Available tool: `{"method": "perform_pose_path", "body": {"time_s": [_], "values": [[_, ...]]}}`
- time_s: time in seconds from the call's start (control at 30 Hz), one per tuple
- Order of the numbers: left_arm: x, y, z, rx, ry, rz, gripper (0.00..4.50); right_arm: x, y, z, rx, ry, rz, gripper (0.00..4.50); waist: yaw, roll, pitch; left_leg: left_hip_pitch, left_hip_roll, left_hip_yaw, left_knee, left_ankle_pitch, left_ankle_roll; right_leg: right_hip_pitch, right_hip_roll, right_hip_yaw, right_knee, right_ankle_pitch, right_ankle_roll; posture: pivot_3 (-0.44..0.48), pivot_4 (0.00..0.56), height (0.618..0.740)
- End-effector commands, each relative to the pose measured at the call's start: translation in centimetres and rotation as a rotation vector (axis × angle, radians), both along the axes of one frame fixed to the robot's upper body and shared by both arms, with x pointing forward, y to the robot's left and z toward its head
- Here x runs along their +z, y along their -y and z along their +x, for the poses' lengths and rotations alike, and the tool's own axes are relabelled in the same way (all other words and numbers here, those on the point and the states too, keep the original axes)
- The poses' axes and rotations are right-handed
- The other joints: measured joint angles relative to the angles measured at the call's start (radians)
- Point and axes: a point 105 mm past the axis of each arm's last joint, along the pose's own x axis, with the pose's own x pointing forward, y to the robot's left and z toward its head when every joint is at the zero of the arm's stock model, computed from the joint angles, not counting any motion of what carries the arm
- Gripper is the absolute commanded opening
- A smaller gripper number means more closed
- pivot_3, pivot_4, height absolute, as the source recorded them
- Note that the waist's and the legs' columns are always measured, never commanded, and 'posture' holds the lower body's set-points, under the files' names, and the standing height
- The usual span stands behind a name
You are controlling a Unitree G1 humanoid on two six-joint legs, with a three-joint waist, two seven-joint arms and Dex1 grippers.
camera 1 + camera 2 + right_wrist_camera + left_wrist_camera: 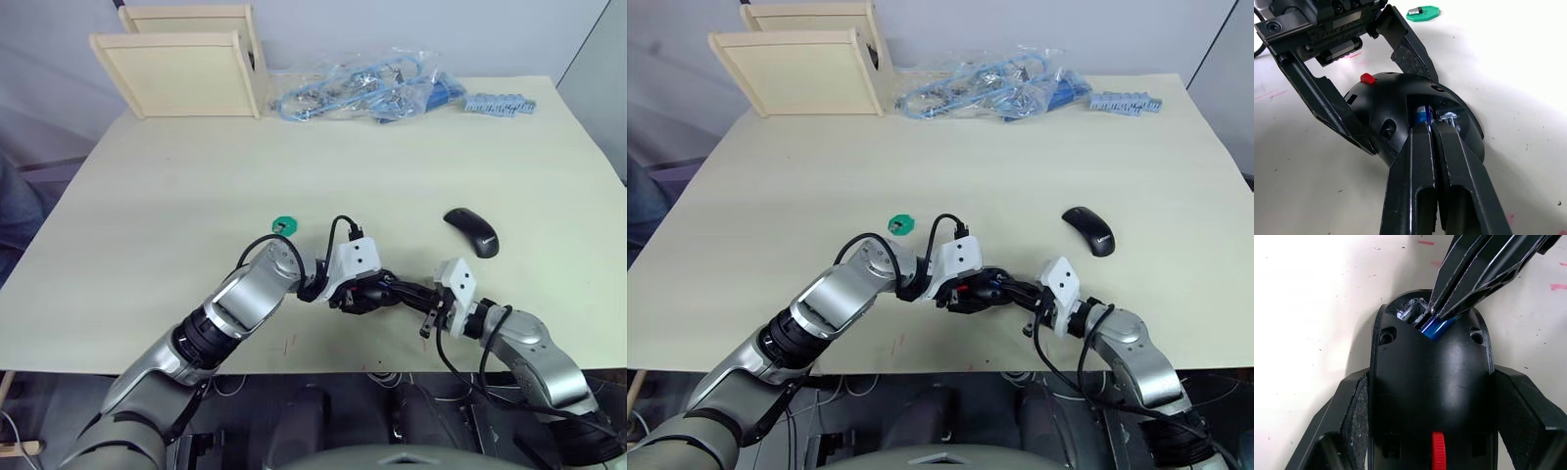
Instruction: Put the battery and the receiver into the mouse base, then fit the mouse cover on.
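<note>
Now battery (1421, 113) sits at right gripper (1431, 128) tips — inside mouse base (1400, 105).

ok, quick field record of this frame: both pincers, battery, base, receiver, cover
left pincer: shut on the mouse base, one finger on each side
right pincer: fingers close together, tips at the battery in the base's slot
battery: blue, partly in the slot; cannot tell if seated
receiver: on the green disc, on the table beyond the base
mouse cover: lying on the table, apart, on the robot's right
background: wooden frames, bagged blue parts at the far edge
</note>
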Motion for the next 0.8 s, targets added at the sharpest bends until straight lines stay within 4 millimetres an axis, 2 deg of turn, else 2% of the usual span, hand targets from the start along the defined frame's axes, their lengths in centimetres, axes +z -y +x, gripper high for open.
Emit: {"method": "perform_pose_path", "body": {"time_s": [0.03,0.2,0.37,0.47,0.53,0.73,0.8], "values": [[-0.8,0.0,-0.5,0.0,-0.027,0.017,2.9,-4.2,0.1,-1.3,0.009,-0.17,-0.093,0.09,-0.001,0.0,-0.003,0.0,0.0,0.0,0.0,0.0,0.0,0.0,0.0,0.0,0.0,0.0,0.0,0.0,0.15,0.74],[-0.7,-0.1,-0.5,0.003,-0.027,0.021,2.9,2.0,1.9,-0.8,-0.002,0.045,0.013,0.09,0.007,0.0,-0.003,-0.002,0.0,0.0,0.0,0.0,0.0,-0.001,0.0,0.0,-0.001,0.0,0.0,0.0,0.15,0.74],[-0.7,-0.2,-0.3,0.01,-0.028,0.022,2.9,4.2,4.5,-2.8,0.061,0.068,0.036,0.09,0.007,0.002,-0.001,-0.003,-0.001,0.001,0.0,-0.001,0.001,-0.001,-0.001,0.0,-0.001,0.0,0.0,0.0,0.15,0.74],[-0.7,-0.4,-0.1,0.014,-0.028,0.023,2.9,5.0,6.4,-3.8,0.076,0.081,0.013,0.75,0.006,0.002,-0.001,-0.002,0.0,0.0,0.0,-0.001,0.001,-0.001,0.0,0.0,-0.001,0.0,0.0,0.0,0.15,0.74],[-0.6,-0.4,0.0,0.015,-0.028,0.022,2.9,5.4,7.2,-4.5,0.085,0.084,0.012,1.49,0.009,0.002,-0.001,-0.003,0.0,0.0,0.0,-0.001,0.001,-0.001,-0.001,0.0,-0.001,0.0,0.0,0.0,0.15,0.74],[-0.6,-0.6,0.0,0.014,-0.03,0.021,2.9,6.7,9.5,-5.8,0.086,0.131,-0.034,4.37,0.007,0.002,0.0,-0.002,0.0,0.001,0.0,-0.001,0.001,-0.001,-0.001,0.0,-0.001,0.0,0.0,0.0,0.15,0.74],[-0.6,-0.7,0.0,0.013,-0.03,0.022,2.9,7.4,10.4,-6.3,0.086,0.14,-0.044,4.37,0.008,0.002,0.0,-0.003,0.0,0.001,0.0,-0.001,0.001,-0.001,-0.001,0.0,-0.001,0.0,0.0,0.0,0.15,0.74]]}}
